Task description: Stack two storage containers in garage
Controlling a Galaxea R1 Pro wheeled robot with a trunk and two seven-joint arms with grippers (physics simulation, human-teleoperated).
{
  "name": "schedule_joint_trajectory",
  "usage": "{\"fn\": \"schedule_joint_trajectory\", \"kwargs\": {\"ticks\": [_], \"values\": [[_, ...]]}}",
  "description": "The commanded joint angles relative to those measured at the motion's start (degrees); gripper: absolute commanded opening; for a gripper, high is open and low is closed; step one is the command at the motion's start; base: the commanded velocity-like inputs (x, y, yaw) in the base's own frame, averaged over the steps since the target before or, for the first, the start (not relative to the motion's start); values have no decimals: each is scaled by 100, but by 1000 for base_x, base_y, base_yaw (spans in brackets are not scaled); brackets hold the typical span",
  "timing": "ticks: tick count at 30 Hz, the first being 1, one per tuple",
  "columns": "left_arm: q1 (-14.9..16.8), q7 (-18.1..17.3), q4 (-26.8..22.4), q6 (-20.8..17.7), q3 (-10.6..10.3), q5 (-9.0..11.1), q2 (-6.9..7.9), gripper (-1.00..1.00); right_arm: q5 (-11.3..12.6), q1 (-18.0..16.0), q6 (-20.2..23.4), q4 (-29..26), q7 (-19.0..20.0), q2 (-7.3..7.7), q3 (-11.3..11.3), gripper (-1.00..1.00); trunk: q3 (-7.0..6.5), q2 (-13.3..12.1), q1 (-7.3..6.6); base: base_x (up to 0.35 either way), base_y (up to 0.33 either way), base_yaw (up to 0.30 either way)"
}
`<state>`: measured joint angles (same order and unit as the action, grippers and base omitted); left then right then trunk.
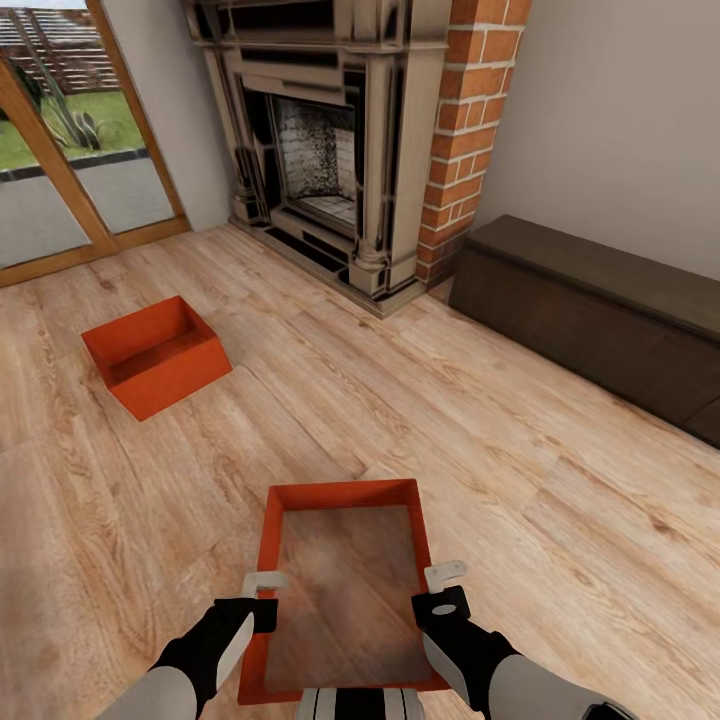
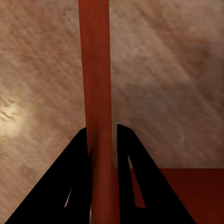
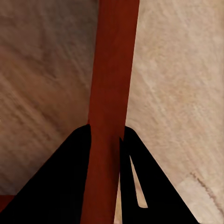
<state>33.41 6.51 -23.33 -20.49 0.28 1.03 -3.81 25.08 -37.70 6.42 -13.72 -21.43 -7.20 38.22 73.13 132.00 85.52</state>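
Head view crops the held container's near end

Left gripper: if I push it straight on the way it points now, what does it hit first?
The left gripper already straddles the near container's wall, so the wall would bottom out between the fingers first; beyond that lies the wood floor, depth unclear.

Near end of the held storage container behind the robot's trunk; dark bench cropped at the right edge.
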Motion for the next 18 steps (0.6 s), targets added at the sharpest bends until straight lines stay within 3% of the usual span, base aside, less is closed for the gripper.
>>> {"fn": "schedule_joint_trajectory", "kwargs": {"ticks": [1,13,18], "values": [[-2,17,-4,-34,2,-3,-4,-100,111,0,28,-17,-2,0,80,-100,5,1,0,0,0,0],[-4,17,-18,-40,9,2,-6,-100,111,0,26,-17,-2,0,80,-100,5,1,0,0,0,0],[-2,17,21,-52,16,10,2,-100,111,0,17,-17,-2,4,80,-100,-85,-200,-110,0,0,0]]}}
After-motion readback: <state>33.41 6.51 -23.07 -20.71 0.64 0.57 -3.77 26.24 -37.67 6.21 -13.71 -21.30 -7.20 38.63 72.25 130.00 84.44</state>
